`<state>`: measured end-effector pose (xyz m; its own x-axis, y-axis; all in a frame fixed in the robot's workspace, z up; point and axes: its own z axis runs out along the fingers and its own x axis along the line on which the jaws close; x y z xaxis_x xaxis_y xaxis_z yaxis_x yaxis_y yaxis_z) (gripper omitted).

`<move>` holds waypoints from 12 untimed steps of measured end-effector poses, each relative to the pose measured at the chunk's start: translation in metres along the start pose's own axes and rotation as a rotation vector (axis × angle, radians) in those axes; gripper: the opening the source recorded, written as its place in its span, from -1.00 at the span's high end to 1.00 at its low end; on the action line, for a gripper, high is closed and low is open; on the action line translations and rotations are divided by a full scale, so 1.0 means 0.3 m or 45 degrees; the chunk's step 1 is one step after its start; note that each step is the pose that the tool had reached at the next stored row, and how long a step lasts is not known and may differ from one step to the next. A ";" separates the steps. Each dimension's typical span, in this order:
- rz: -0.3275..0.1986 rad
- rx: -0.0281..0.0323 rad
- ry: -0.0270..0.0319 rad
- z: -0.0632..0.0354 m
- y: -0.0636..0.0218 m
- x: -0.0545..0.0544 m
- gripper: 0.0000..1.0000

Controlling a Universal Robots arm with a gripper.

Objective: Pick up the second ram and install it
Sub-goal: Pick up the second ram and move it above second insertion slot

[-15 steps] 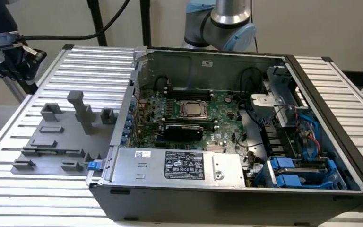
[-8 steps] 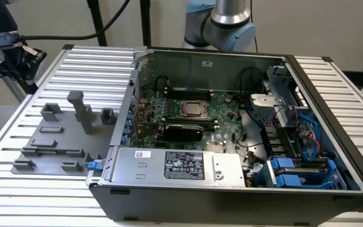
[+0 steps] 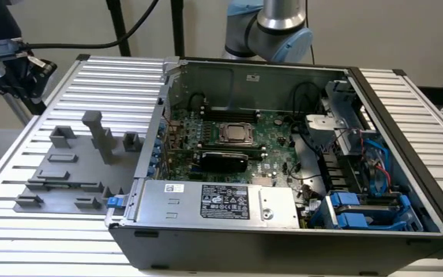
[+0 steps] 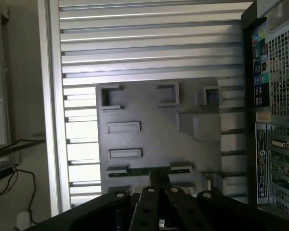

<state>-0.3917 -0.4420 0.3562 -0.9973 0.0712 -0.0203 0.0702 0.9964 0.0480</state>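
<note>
The hand hangs above the gray fixture plate with its fingertips drawn narrow, close together, and nothing held between them. The second ram lies flat in the plate below the hand, a slim green stick seated between two gray clips and in line with the fingertips, but apart from them. The ribbed metal tabletop stretches out beyond the plate. To one side of the hand stands the open computer case, with pale stickers on its rear panel. The power supply inside it carries a black label and a small white sticker. I cannot read the print on any of them.
</note>
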 end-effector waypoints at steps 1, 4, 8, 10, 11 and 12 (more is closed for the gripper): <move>0.000 0.0030 -0.0004 0.001 0.001 0.000 1.00; -0.051 0.0041 0.0017 0.009 0.001 0.000 1.00; -0.144 0.0022 0.0060 0.020 0.000 0.000 1.00; -0.190 0.0012 0.0081 0.026 0.000 0.001 1.00; -0.214 0.0007 0.0092 0.029 -0.001 0.001 1.00; -0.237 0.0002 0.0104 0.032 -0.001 0.001 1.00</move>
<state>-0.3917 -0.4417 0.3466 -0.9932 -0.1148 -0.0208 -0.1156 0.9923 0.0440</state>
